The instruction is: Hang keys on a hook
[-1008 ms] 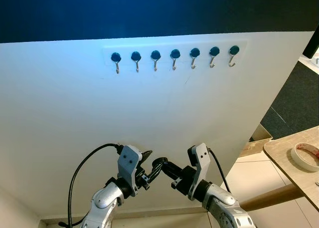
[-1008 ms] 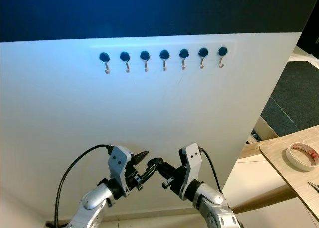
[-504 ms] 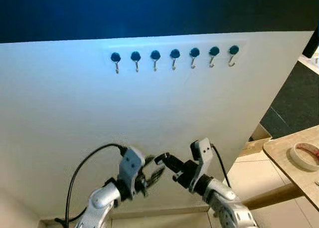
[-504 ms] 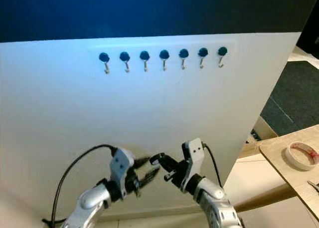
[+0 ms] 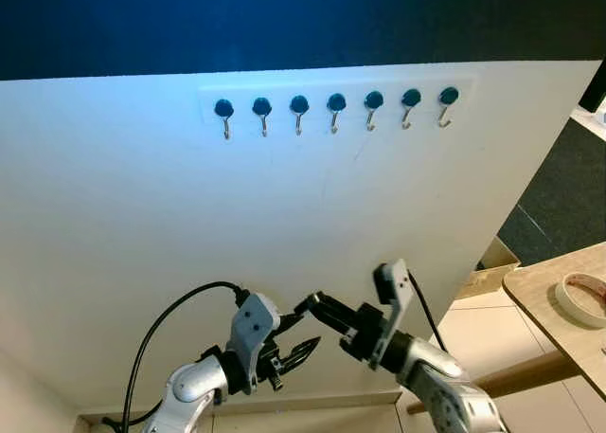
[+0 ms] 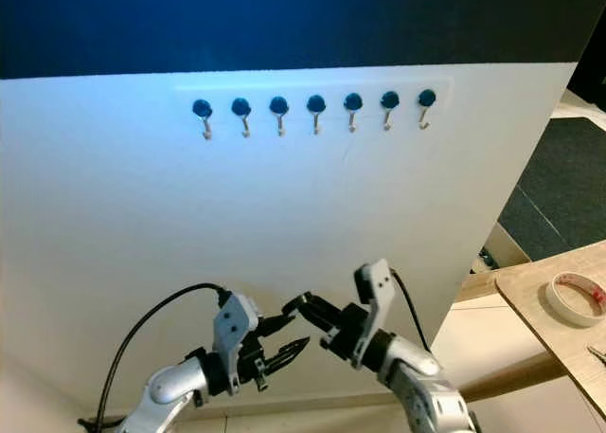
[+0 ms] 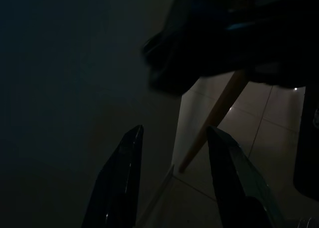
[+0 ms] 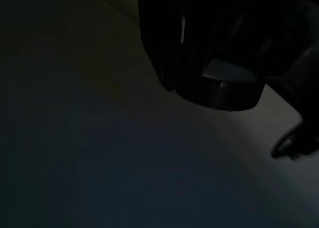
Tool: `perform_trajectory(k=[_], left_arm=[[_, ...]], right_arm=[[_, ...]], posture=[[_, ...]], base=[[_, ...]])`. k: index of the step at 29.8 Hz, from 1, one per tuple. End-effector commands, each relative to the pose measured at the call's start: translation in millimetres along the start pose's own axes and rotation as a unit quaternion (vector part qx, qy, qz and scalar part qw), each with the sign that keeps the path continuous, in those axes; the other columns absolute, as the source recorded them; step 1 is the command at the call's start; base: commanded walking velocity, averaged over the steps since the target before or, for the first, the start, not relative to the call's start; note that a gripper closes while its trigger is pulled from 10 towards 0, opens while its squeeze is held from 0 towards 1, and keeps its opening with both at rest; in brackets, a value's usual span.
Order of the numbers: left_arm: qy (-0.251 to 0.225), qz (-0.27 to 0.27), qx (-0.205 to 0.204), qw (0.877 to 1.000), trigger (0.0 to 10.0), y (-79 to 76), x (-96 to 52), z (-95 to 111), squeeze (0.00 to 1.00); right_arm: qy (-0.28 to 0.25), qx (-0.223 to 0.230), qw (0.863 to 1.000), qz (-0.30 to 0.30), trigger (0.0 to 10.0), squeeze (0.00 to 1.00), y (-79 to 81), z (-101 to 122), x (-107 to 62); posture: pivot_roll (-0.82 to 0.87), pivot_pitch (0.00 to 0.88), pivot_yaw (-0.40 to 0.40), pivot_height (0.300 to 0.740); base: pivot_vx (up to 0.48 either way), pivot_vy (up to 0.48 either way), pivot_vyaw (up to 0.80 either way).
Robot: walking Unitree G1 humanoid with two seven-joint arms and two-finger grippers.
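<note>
Down low in front of the white wall (image 5: 142, 225), the two silver arms are raised side by side. The left gripper (image 5: 301, 350) has its two black fingers spread apart with nothing between them; its wrist view shows the same gap, with pale floor tiles and a slanted wooden leg (image 7: 215, 119) beyond. A black cable (image 5: 161, 329) loops from that arm. Just beside it, slightly higher, the right gripper (image 5: 317, 307) points toward the left one, the tips near but apart; whether its fingers are parted or closed I cannot tell, and I cannot make out any keys in either gripper. Off to the right a wooden table (image 5: 544, 296) carries a roll of tape (image 5: 580, 297). Farther up the wall runs a row of seven hooks (image 5: 335, 111) with dark round tops, all bare, under a dark band.
</note>
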State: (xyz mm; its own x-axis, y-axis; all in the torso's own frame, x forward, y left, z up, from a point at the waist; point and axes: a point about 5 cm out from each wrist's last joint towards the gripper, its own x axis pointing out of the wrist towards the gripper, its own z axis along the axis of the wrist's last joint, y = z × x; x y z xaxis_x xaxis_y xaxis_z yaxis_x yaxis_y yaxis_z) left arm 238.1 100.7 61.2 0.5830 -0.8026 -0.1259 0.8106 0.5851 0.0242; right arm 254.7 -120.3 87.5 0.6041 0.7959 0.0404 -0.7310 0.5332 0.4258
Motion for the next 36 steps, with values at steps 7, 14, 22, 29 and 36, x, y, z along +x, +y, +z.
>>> perform_trajectory(k=[7,14,22,29,36], left_arm=[[-0.033,0.062,-0.03,0.997,10.0,24.1,-14.9,12,0.0],[-0.086,0.108,-0.059,0.989,10.0,38.6,-20.3,27,0.0],[-0.071,0.043,-0.052,0.995,10.0,19.4,-18.7,25,0.0],[-0.069,0.027,-0.054,0.996,10.0,9.8,-16.5,24,0.0],[-0.083,0.043,-0.06,0.994,10.0,11.1,-9.9,29,0.0]], right_arm=[[-0.053,0.046,0.997,-0.015,10.0,0.0,-10.4,14,-15.7],[-0.042,0.059,0.997,-0.021,10.0,0.0,-13.6,13,-21.6],[-0.092,0.112,0.989,-0.042,10.0,0.0,-15.4,18,-15.9],[-0.125,0.152,0.98,-0.041,10.0,0.0,-13.9,22,-14.7],[-0.07,0.133,0.988,-0.024,10.0,0.0,-5.3,7,-8.9]], posture=[[0.03,0.053,0.009,0.74],[0.02,0.053,0.004,0.74],[0.02,0.056,0.002,0.74],[0.03,0.056,0.003,0.74],[0.02,0.053,0.003,0.74]], base=[[0.0,0.0,0.0],[0.0,0.0,0.0],[0.0,0.0,0.0],[0.0,0.0,0.0],[0.0,0.0,0.0]])
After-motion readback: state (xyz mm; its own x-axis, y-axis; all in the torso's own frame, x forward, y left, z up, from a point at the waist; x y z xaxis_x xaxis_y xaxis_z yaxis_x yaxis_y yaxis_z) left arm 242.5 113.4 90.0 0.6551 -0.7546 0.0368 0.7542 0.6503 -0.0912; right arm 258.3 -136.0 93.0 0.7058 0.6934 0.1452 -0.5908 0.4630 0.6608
